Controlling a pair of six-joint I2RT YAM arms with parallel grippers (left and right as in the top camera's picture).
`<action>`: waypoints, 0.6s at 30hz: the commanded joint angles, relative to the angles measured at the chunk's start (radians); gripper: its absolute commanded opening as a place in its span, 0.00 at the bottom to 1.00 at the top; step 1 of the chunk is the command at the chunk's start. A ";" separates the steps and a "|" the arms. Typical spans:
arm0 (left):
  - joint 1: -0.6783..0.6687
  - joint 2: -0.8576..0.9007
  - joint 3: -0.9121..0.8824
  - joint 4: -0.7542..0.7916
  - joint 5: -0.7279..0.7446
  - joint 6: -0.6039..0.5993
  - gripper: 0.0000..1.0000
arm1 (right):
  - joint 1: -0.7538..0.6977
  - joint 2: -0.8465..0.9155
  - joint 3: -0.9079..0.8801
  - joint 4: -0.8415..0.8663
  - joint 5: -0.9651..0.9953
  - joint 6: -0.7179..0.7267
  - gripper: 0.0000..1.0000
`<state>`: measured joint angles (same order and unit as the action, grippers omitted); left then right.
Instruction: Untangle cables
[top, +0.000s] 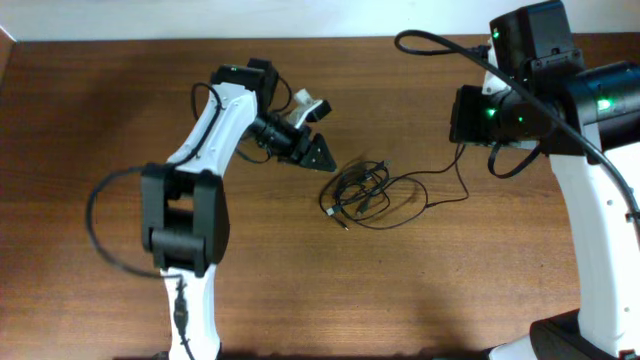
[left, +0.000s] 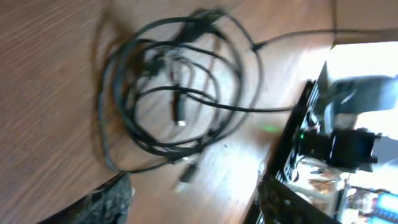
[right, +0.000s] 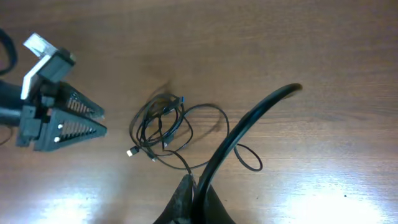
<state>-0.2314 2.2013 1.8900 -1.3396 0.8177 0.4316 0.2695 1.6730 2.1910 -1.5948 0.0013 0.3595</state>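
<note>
Tangled thin black cables (top: 358, 190) lie near the middle of the brown wooden table (top: 100, 120). The right wrist view shows the left gripper (right: 104, 121) beside them, jaws apart. It also shows the right gripper (right: 193, 188) clamped on one strand, a grip hidden in the overhead view.

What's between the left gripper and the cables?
Only bare table separates left gripper from cables; overhead and right wrist views show it.
</note>
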 joint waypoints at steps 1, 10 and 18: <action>-0.114 -0.041 0.008 -0.017 -0.176 -0.019 0.66 | 0.004 0.005 0.014 -0.003 -0.020 -0.024 0.04; -0.247 -0.040 0.006 0.108 -0.359 -0.151 0.70 | 0.004 0.006 0.013 -0.003 -0.020 -0.024 0.04; -0.250 -0.036 -0.172 0.259 -0.362 -0.216 0.42 | 0.004 0.006 0.013 -0.003 -0.020 -0.024 0.04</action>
<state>-0.4824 2.1620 1.7782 -1.1202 0.4618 0.2760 0.2695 1.6730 2.1910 -1.5963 -0.0132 0.3393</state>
